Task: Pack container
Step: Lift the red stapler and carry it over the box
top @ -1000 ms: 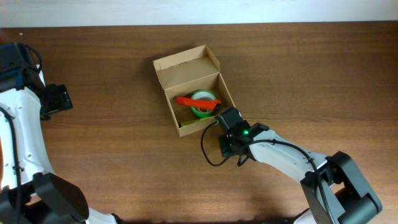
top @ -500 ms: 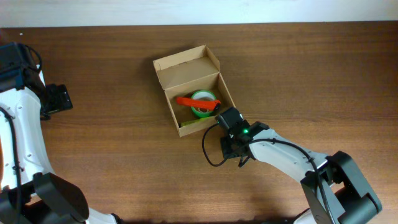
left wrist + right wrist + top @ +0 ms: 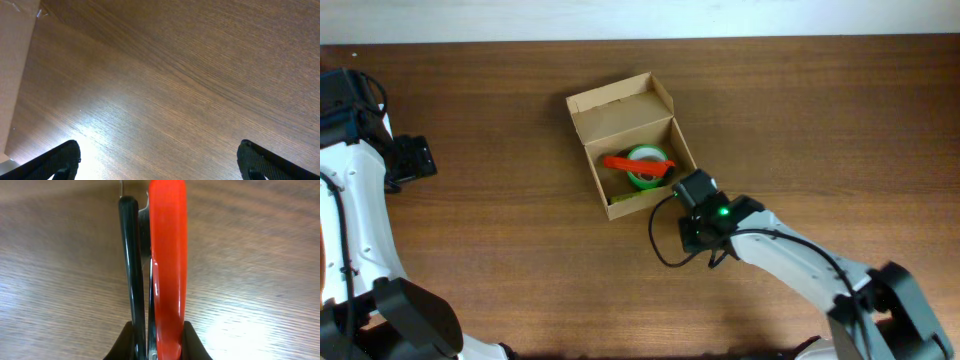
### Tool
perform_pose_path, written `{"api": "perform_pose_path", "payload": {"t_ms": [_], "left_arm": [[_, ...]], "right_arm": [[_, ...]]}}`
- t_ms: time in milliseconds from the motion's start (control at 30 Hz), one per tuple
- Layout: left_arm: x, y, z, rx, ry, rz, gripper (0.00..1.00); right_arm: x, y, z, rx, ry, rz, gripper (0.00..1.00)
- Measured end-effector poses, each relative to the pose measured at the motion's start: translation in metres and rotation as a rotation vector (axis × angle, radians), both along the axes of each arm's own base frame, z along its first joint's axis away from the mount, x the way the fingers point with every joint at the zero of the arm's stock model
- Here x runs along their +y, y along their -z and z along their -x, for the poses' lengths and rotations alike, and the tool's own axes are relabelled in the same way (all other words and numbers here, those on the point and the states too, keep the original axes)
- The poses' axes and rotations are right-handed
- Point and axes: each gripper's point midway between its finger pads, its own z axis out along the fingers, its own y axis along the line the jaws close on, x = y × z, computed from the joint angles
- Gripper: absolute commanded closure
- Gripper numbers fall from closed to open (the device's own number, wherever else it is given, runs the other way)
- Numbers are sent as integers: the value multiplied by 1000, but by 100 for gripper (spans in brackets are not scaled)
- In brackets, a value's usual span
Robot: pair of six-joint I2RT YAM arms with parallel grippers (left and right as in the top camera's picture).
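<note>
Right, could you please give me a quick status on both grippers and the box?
Left gripper open, over bare table. Right gripper shut on an orange-and-black tool, beside the box. Box open, green tape roll inside. Nothing blocking.

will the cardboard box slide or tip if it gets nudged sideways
Probably slides rather than tips: the container sits low and flat on the table. Likely light, holding a green tape roll and a red item. Its open lid may flex.
</note>
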Motion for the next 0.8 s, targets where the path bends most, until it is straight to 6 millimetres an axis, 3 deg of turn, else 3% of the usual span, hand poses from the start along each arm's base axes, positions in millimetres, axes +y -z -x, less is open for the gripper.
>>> {"api": "perform_pose_path", "payload": {"t_ms": [400,667,800], "left_arm": [[0,0,0,0,0,0,0],[0,0,0,0,0,0,0],[0,0,0,0,0,0,0]], "right_arm": [[-51,-70,-45,-140,106,-22,96],[-58,-139,-106,-300,9,-9,96],[-50,-144,-129,-267,-77,13,96]]}}
